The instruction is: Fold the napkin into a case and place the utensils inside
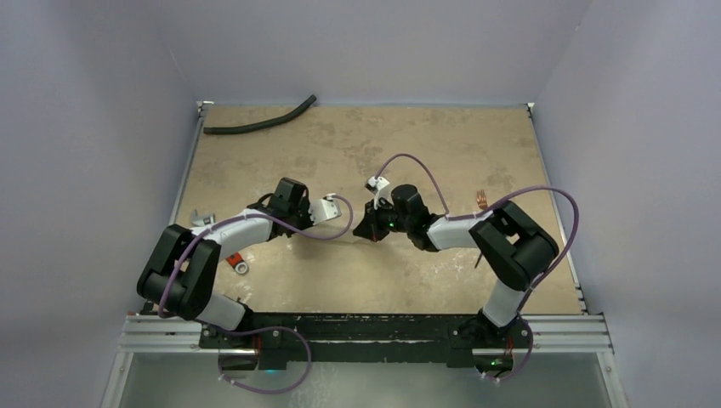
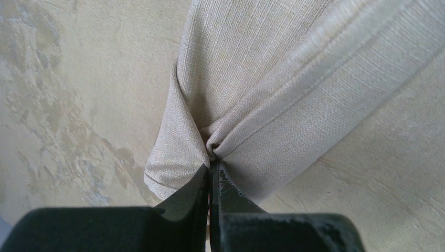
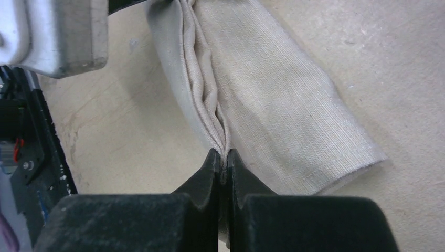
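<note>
The beige napkin (image 2: 273, 79) lies bunched into a long fold on the tan tabletop between both arms; from above it is a faint strip (image 1: 333, 240). My left gripper (image 2: 212, 165) is shut on a pinched corner of the cloth at one end. At the other end, my right gripper (image 3: 223, 157) is shut on the gathered pleats of the napkin (image 3: 278, 105). Overhead, the left gripper (image 1: 293, 234) and right gripper (image 1: 372, 232) face each other across mid-table. A copper fork (image 1: 481, 200) lies to the right, behind the right arm. The spoon does not show clearly.
A long black curved hose (image 1: 263, 123) lies along the far left edge of the table. A small red and white object (image 1: 238, 262) sits beside the left arm. The left arm's silver wrist part (image 3: 52, 37) fills the right wrist view's top left corner.
</note>
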Action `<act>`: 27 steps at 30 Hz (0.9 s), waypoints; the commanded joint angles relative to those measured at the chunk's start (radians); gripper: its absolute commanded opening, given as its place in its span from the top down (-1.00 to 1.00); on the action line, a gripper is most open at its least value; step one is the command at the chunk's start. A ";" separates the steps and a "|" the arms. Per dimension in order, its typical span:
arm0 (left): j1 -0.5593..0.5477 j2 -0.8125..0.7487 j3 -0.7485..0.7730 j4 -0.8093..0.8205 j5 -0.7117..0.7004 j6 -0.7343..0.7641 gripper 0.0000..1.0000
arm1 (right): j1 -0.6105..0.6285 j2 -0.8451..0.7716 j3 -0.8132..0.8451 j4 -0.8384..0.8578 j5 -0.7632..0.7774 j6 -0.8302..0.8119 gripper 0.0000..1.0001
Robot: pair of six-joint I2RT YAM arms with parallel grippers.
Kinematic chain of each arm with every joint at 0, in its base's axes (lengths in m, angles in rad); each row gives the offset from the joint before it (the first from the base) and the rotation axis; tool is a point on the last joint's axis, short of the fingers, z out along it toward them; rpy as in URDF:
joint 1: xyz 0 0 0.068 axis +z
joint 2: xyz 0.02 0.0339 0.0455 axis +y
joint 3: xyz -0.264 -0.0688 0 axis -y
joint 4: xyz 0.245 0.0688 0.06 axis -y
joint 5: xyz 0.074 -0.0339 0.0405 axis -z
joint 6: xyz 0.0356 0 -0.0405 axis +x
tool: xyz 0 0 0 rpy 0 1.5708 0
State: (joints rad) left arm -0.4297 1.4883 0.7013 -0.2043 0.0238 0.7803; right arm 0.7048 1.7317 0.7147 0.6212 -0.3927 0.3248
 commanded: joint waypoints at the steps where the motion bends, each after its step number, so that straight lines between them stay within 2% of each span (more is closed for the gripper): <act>1: 0.000 0.018 -0.033 -0.146 0.064 -0.041 1.00 | -0.034 0.016 0.044 0.041 -0.212 0.053 1.00; 5: -0.001 0.022 -0.040 -0.131 0.058 -0.026 1.00 | -0.053 0.067 0.118 -0.012 -0.346 0.045 1.00; 10: -0.010 0.027 -0.045 -0.124 0.055 -0.007 1.00 | -0.062 0.117 0.225 -0.115 -0.410 0.018 1.00; 20: -0.015 0.014 -0.059 -0.120 0.050 0.036 1.00 | -0.168 0.240 0.309 -0.235 -0.348 0.059 1.00; 27: -0.015 0.012 -0.049 -0.123 0.045 0.049 1.00 | -0.184 0.320 0.317 -0.313 -0.302 0.047 1.00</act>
State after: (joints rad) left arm -0.4389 1.4807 0.6884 -0.2005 0.0216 0.8318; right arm 0.5175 2.0281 1.0199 0.4030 -0.7635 0.3969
